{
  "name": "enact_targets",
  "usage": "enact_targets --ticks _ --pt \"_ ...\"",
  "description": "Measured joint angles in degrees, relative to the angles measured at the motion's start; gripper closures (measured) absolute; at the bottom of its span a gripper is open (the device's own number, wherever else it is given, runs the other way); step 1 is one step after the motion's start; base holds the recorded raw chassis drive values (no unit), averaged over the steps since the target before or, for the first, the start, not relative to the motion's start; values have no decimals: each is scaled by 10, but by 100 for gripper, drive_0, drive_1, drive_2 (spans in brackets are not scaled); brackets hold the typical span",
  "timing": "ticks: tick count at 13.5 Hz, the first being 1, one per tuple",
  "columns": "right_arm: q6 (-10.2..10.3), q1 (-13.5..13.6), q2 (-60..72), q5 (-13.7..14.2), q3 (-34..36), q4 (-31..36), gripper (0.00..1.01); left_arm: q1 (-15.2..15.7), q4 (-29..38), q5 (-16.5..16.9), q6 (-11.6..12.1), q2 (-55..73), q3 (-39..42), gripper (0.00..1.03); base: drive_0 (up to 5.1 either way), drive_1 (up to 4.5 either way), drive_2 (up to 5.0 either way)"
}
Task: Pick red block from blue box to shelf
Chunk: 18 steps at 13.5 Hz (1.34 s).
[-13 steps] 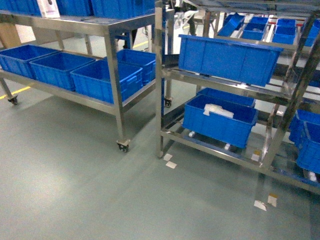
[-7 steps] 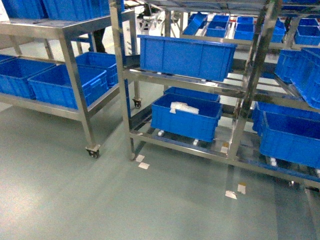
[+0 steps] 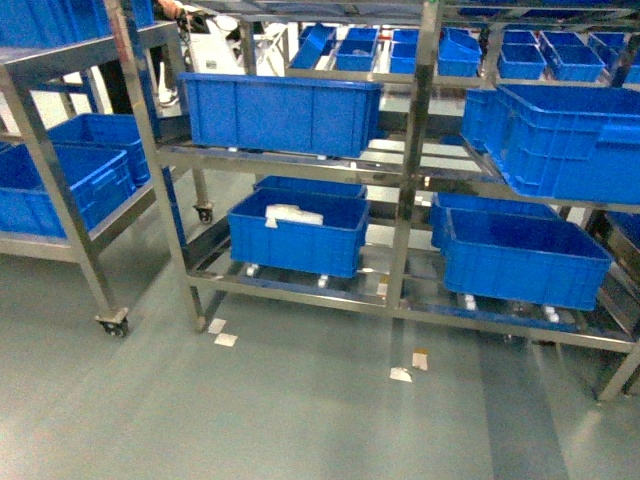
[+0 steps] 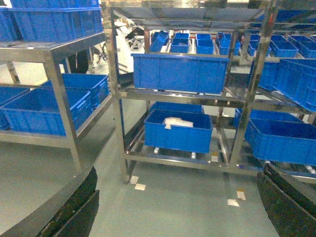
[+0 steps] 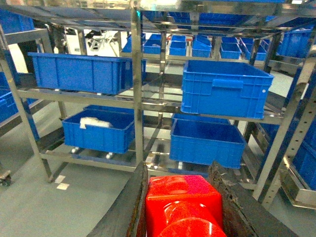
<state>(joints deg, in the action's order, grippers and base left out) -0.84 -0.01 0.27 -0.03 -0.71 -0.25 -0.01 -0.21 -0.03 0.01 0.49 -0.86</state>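
Observation:
The red block (image 5: 182, 205), glossy with a round stud, sits low in the right wrist view, pinched between the two dark fingers of my right gripper (image 5: 178, 173), which is shut on it. The steel shelf (image 3: 410, 180) stands ahead of me; its posts also show as the shelf (image 5: 137, 98) behind the block. My left gripper (image 4: 178, 173) is open, its fingers (image 4: 74, 207) spread wide over bare floor with nothing between them. Neither gripper shows in the head view. The blue box is out of view.
Dark blue ribbed crates (image 3: 280, 112) fill the shelf tiers. One low crate (image 3: 298, 235) holds a white bag. A second wheeled steel rack (image 3: 60, 160) with crates stands at left. Tape marks (image 3: 408, 368) dot the grey-green floor before the shelf.
The head view has swung to the right: the racks and crates have slid leftward in it, and the right-hand shelf now fills the middle.

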Motion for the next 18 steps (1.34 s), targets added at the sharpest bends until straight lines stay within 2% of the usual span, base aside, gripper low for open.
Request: enact_targets --ticks 9,14,18 --pt "0 0 0 0 0 0 72 0 0 0 0 0 0 5 -149 -149 -149" --pt "0 0 0 0 0 0 72 0 0 0 0 0 0 5 257 126 -424" --pt "0 0 0 0 0 0 73 0 -1 0 0 0 0 5 15 421 -391"
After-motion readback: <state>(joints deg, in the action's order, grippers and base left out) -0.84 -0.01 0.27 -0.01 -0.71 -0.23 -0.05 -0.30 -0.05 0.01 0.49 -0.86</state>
